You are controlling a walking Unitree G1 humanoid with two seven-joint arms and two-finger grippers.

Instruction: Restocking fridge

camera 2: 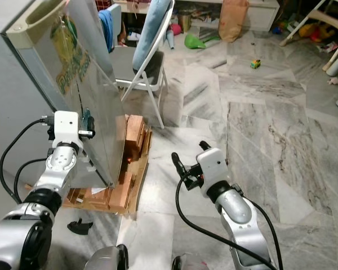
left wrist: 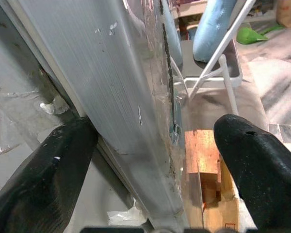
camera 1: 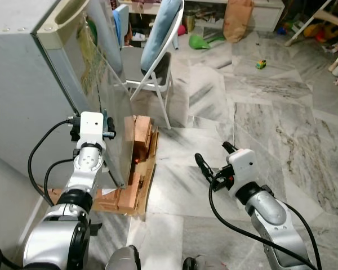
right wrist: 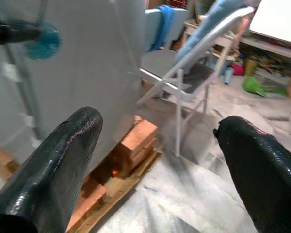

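Your left gripper [left wrist: 155, 165] is up at the free edge of the fridge door [camera 1: 93, 73], fingers spread wide with one on each side of that edge, so it straddles the door but I can't tell if either finger [left wrist: 43, 179] actually touches it. The fridge [camera 1: 22, 95] itself stands at your left on a stack of bricks [camera 1: 136, 163] and a wooden board, door shut. Your right gripper [camera 1: 213, 159] hangs over the marble floor [camera 1: 270, 112], well apart from the door, fingers apart too and nothing between them. Behind the fridge there's a white folding chair [camera 1: 158, 62] with a blue cushion leaning on its back, and a green funnel [camera 2: 198, 40] lying on the floor further off.
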